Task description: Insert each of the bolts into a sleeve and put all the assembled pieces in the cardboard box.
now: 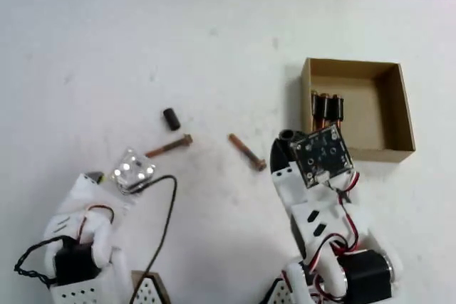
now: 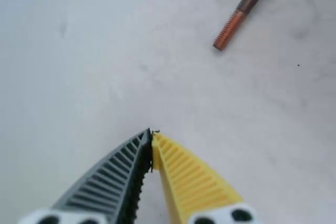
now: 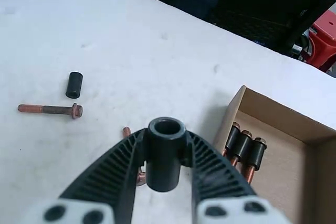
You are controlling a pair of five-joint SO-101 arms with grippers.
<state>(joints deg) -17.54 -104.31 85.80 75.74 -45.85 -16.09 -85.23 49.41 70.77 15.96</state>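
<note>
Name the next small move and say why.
Probably open the left gripper and bring it over the bolt ahead. It is shut on nothing, while the right gripper holds a sleeve whose bore is empty, ready for a bolt.

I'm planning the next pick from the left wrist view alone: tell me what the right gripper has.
Observer: The right gripper is shut on a sleeve, held upright.
Operator: Count what's in the box.
Observer: Three assembled pieces lie side by side in the box.
Operator: List what's loose.
Observer: A bolt by a loose sleeve, and another bolt nearer the box.
</note>
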